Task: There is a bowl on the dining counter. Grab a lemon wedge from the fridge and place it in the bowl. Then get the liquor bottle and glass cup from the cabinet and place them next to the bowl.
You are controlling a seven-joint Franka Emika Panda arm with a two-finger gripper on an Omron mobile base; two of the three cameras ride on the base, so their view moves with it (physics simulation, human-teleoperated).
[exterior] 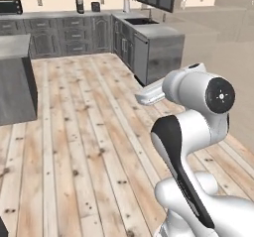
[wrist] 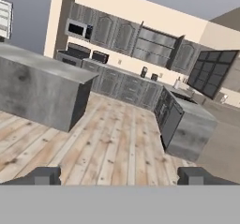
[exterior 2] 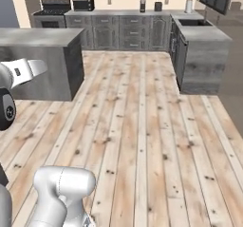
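a white robot arm (exterior: pixel 198 147) stands on a pale plank floor (exterior 2: pixel 142 126) in the middle of a grey kitchen, well away from any worktop. on the left is a grey island (exterior 2: pixel 42 62) with a marbled top. along the far wall runs a row of grey drawer units (exterior 2: pixel 123 31) with a stove (exterior 2: pixel 53 7) and a toaster oven (exterior 2: pixel 83 4), and on the right a unit juts out with a sink (exterior 2: pixel 192 23). wall cabinets (wrist: pixel 154 47) hang above the far row.

judging by this, the task looks barely begun: no bowl, lemon wedge, bottle or cup can be seen, and neither can the dining desk. everything still seems left to do.

the fingers (wrist: pixel 47 175) are spread wide, one at each side of the hand view's lower edge. nothing lies between them and they touch nothing; only bare floor shows beyond.
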